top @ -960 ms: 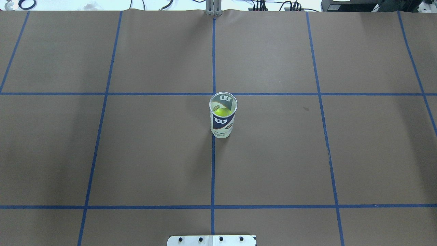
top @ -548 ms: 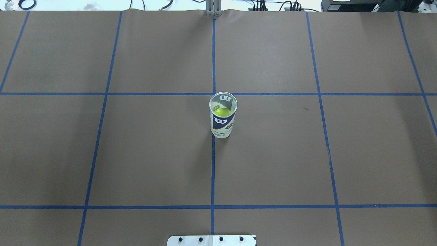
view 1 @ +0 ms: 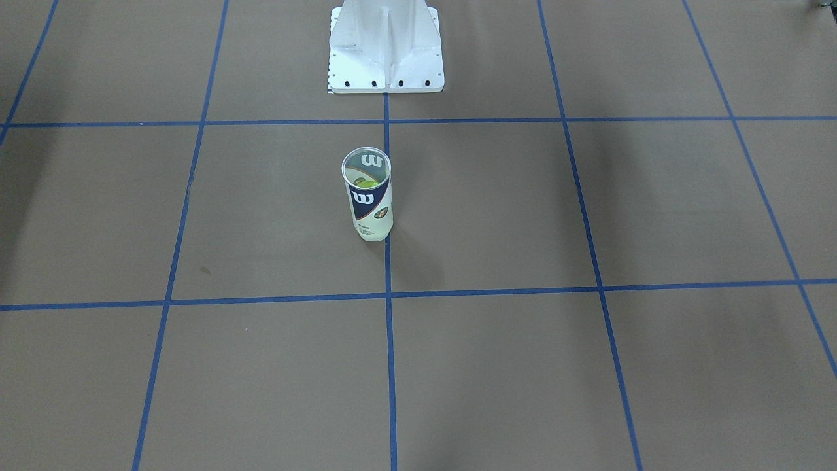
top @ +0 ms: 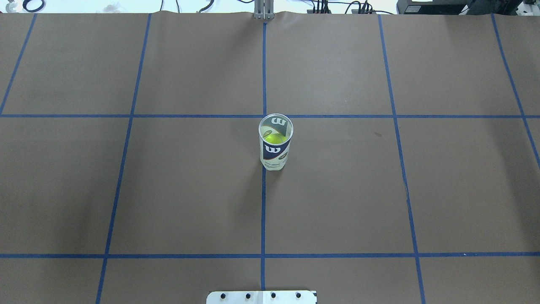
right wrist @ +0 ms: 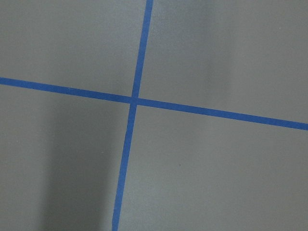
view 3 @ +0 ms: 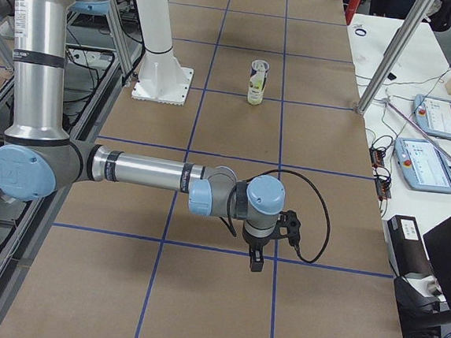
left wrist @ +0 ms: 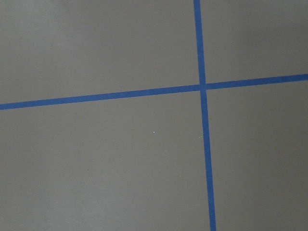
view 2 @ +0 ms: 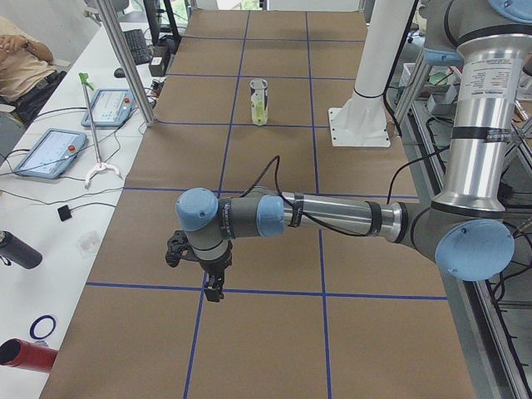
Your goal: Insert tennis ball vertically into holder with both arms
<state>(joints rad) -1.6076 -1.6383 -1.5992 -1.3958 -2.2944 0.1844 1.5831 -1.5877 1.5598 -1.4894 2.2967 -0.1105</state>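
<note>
The holder (top: 275, 143) stands upright on the table's middle line, open end up; it also shows in the front-facing view (view 1: 368, 195), the left view (view 2: 260, 101) and the right view (view 3: 257, 82). The tennis ball (top: 273, 137) sits inside it, yellow-green through the rim. My left gripper (view 2: 214, 289) shows only in the left view, far from the holder over a tape crossing. My right gripper (view 3: 256, 260) shows only in the right view, likewise far away. I cannot tell if either is open or shut. The wrist views show only table and tape.
The white metal pedestal (view 1: 386, 49) stands behind the holder on the robot's side. Blue tape lines grid the brown table (top: 190, 190). Beyond the far table edge are tablets (view 2: 50, 153), a slim stand (view 2: 98, 170) and a seated person (view 2: 21, 58).
</note>
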